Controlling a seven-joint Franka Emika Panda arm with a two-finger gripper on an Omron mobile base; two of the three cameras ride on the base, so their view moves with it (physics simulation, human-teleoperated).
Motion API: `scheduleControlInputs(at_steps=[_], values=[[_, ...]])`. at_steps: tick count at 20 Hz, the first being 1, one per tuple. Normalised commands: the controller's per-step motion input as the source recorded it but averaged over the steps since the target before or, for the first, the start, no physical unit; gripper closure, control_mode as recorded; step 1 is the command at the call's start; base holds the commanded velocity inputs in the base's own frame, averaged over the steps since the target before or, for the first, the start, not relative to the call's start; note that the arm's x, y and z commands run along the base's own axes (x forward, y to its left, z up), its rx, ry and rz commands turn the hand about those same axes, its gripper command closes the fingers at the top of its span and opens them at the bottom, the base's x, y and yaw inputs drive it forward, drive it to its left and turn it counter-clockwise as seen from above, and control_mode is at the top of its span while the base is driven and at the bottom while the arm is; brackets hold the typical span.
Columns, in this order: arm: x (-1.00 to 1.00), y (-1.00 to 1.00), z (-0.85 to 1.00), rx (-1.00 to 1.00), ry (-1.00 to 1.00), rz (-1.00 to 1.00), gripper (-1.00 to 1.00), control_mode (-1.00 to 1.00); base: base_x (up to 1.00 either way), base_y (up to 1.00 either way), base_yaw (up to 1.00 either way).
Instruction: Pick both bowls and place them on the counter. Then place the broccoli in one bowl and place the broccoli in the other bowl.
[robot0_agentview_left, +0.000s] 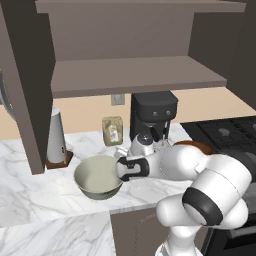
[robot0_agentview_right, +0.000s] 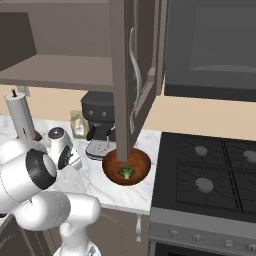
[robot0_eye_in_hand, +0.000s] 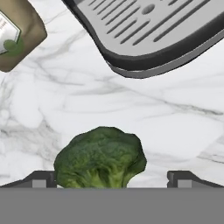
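The pale grey-cream bowl (robot0_agentview_left: 98, 177) stands empty on the white marble counter (robot0_agentview_left: 35, 200), just left of my forearm. Further right, near the stovetop, the dark red-brown bowl (robot0_agentview_right: 126, 166) sits on the counter with a broccoli (robot0_agentview_right: 126, 172) inside it. In the hand view a second broccoli (robot0_eye_in_hand: 100, 158) lies on the bare marble counter (robot0_eye_in_hand: 144, 109). My gripper (robot0_eye_in_hand: 113, 179) hangs over it, open, with one fingertip (robot0_eye_in_hand: 43, 179) on each side of the floret and no contact visible.
A black coffee machine (robot0_agentview_left: 153, 114) stands at the back, its grey drip tray (robot0_eye_in_hand: 153, 30) just beyond the broccoli. Beside it sit a tan bag (robot0_agentview_left: 112, 130) and a tall grey mill (robot0_agentview_left: 56, 137). An open cabinet door (robot0_agentview_right: 127, 75) hangs above the red-brown bowl. The black stovetop (robot0_agentview_right: 210, 175) lies to the right.
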Motion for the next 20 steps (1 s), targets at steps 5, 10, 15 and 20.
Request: scheduleControlInputs(at_steps=[5, 10, 15, 20], values=[[0.07, 0.00, -0.09, 0.00, 0.02, 0.00, -1.00, -1.00, 0.00, 0.00, 0.00], [0.08, 0.00, -0.10, 0.01, 0.02, 0.00, -1.00, -1.00, 0.00, 0.00, 0.00], [0.00, 0.00, -0.18, 0.00, 0.04, 0.00, 1.00, -1.00, 0.00, 0.00, 0.00], [0.00, 0.03, -0.23, 0.00, 0.10, 0.00, 1.00, -1.00, 0.00, 0.00, 0.00]])
